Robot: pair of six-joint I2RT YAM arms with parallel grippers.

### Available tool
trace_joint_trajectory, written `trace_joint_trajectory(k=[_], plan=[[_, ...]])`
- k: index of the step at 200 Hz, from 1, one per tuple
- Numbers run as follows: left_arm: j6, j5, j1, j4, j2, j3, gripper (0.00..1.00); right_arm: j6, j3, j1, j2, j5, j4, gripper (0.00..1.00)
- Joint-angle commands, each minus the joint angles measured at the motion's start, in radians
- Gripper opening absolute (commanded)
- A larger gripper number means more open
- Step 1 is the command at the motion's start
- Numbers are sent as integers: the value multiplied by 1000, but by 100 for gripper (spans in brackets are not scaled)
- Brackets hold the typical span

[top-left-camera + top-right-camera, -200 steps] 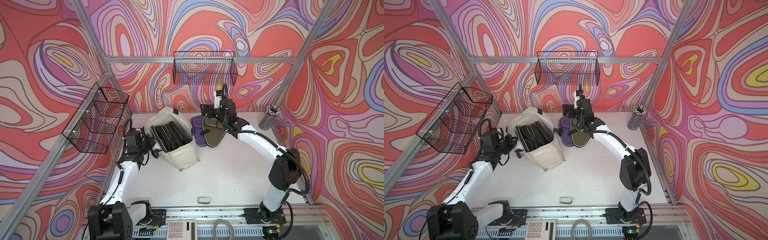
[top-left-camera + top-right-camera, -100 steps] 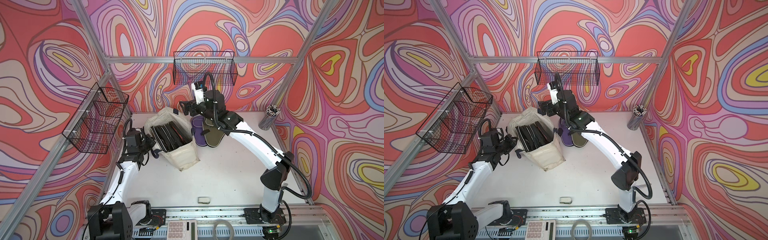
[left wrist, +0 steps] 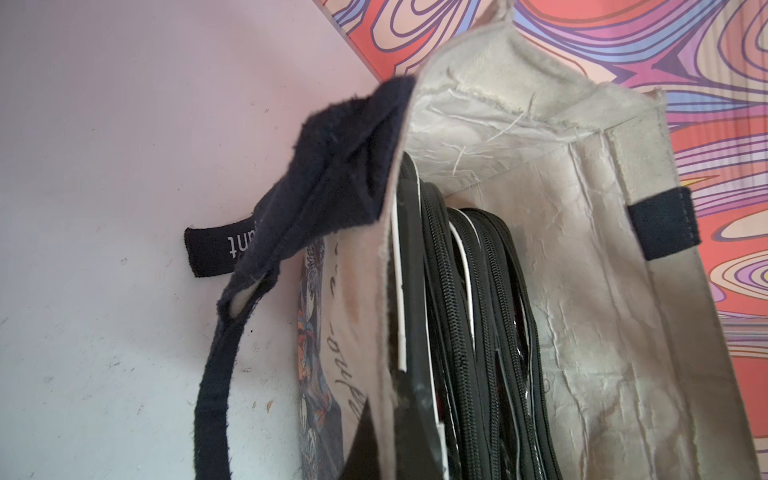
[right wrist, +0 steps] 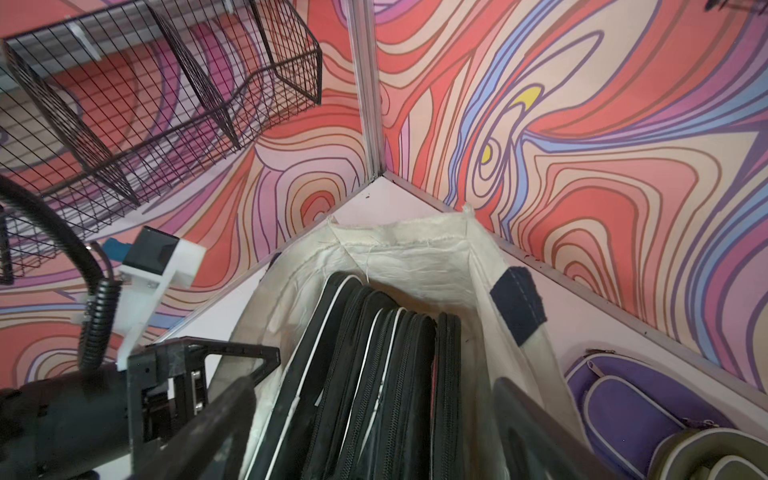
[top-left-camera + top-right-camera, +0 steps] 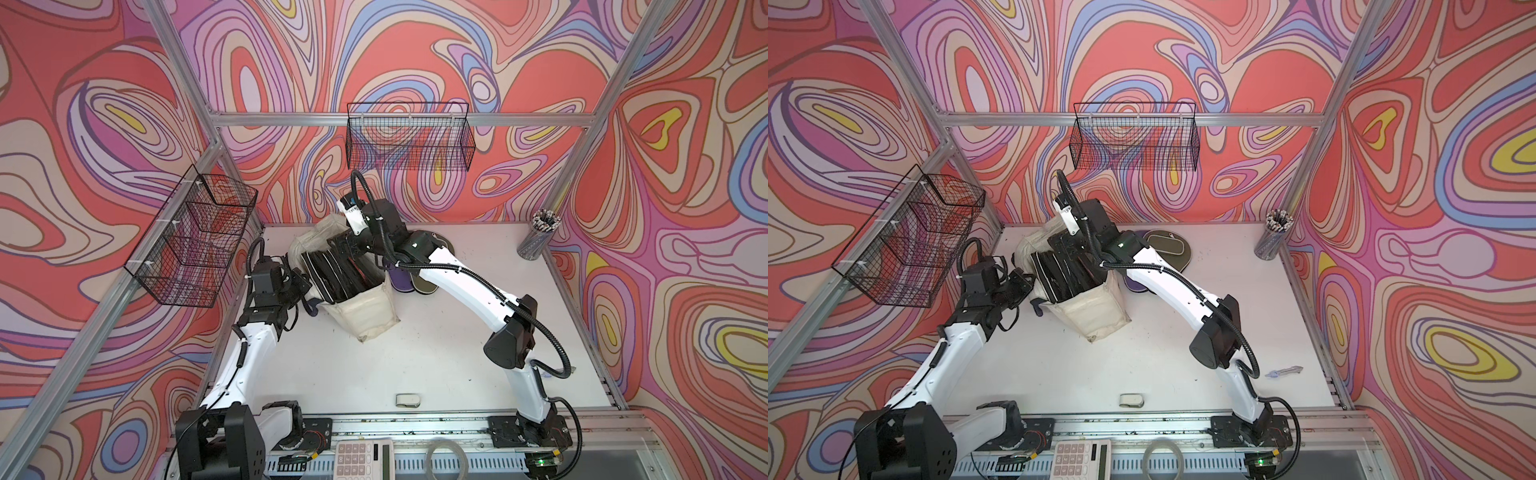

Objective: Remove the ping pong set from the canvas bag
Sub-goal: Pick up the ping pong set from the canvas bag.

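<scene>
Canvas bag: my left fingers clamp its rim, bracing it; right fingers spread wide, empty, above its black cases.

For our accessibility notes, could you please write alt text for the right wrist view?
An open cream canvas bag holds several black zipped cases standing on edge, with the right hand spread open over them. A purple case lies beside the bag, and a wire basket hangs on the patterned wall.
</scene>
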Motion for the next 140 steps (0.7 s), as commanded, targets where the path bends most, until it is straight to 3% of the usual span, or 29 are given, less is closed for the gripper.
trace_joint_trajectory(k=[1, 53, 92, 140], plan=[[0, -3, 7, 49, -7, -4, 0, -11, 11, -2, 47, -7, -19, 92], [-7, 7, 8, 64, 9, -13, 0, 23, -38, -32, 90, -25, 42, 92], [-2, -9, 7, 57, -7, -25, 0, 36, 20, -69, 153, -44, 31, 92], [0, -9, 7, 58, -15, -29, 0, 60, 30, -103, 213, -49, 26, 86]])
